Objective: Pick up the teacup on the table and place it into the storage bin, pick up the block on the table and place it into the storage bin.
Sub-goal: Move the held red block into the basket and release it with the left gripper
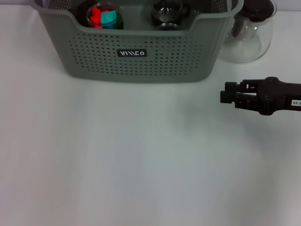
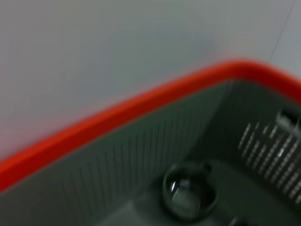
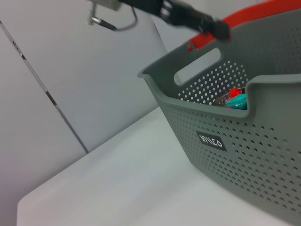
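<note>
Right hand (image 1: 225,97): it hangs above the tabletop on the robot's right, pointing toward the middle, level with the front of the storage bin and apart from it; its black fingers lie partly apart and grip nothing.
Left hand: it does not show in the head view; its wrist camera looks down into the bin from above, and whether its fingers are apart or together cannot be told.
Storage bin (image 1: 136,54): grey-green, with perforated walls, cut-out handles and a small black label (image 1: 131,53) with white lettering; it stands at the far middle of the tabletop.
Teacup (image 1: 167,13): clear glass, lying inside the bin toward its right part; the left wrist view shows it on the bin floor near a wall.
Block (image 1: 96,16): red, beside a teal piece (image 1: 109,18), both in a round clear container inside the bin's left part.
Teapot (image 1: 249,33): clear glass with a dark lid, standing on the tabletop just beside the bin's right end.
Tabletop (image 1: 131,155): plain white and smooth.
Room: the right wrist view shows pale grey wall panels with thin dark seams behind the tabletop, and an orange-red band along the bin's far rim.
</note>
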You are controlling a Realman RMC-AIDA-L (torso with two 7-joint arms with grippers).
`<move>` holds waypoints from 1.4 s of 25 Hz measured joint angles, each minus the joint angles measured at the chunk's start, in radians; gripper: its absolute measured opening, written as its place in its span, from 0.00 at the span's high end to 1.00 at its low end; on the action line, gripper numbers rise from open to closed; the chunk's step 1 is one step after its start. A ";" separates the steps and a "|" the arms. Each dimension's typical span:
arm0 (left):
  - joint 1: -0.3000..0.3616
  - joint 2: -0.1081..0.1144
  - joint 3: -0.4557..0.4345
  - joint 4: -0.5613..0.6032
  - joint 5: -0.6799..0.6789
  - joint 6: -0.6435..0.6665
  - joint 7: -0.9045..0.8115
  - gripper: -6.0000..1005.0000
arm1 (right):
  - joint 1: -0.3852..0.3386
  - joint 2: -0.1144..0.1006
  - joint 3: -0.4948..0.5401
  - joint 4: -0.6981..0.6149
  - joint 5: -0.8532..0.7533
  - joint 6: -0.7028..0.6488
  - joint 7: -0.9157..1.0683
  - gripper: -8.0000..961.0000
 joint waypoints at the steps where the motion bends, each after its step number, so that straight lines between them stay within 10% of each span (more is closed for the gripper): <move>1: -0.015 -0.006 0.017 -0.018 0.036 -0.008 -0.018 0.35 | 0.000 0.000 0.000 0.001 0.001 0.000 0.000 0.50; 35: -0.004 -0.041 0.059 -0.009 0.177 -0.088 -0.127 0.22 | -0.001 0.001 -0.001 0.006 -0.001 -0.004 0.000 0.46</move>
